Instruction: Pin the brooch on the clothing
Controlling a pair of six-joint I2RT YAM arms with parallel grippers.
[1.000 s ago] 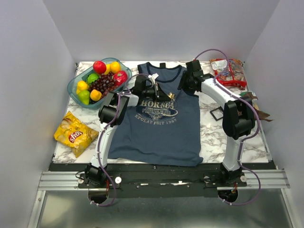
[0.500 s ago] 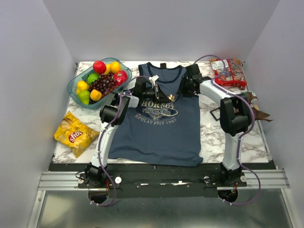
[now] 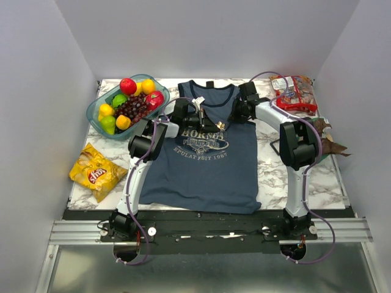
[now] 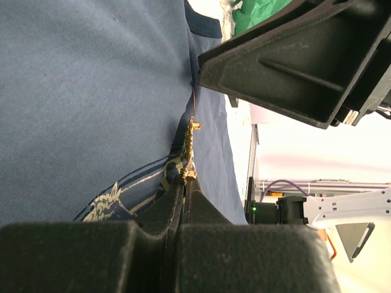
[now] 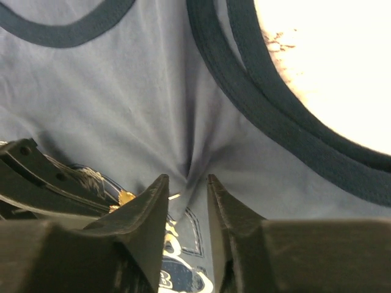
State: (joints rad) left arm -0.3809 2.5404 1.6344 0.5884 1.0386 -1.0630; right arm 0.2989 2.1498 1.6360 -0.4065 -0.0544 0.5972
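Marble tabletop (image 3: pixel 275 177): your left claw (image 4: pixel 186 183), closed, grips the tiny gold metal brooch (image 4: pixel 189 137) at the slate-blue tank top (image 3: pixel 201 174). Your right claw (image 5: pixel 186 180) is closing on its fold. Pinning looks unfinished.

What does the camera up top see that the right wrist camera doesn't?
Only the top view shows the clear bowl of colourful fruit, the yellow crisp bag and both arms. Only the right wrist view shows, up close, the shirt cloth bunched into a fold between the fingers of the right gripper. Both show the slate-blue tank top and the tiny gold brooch.
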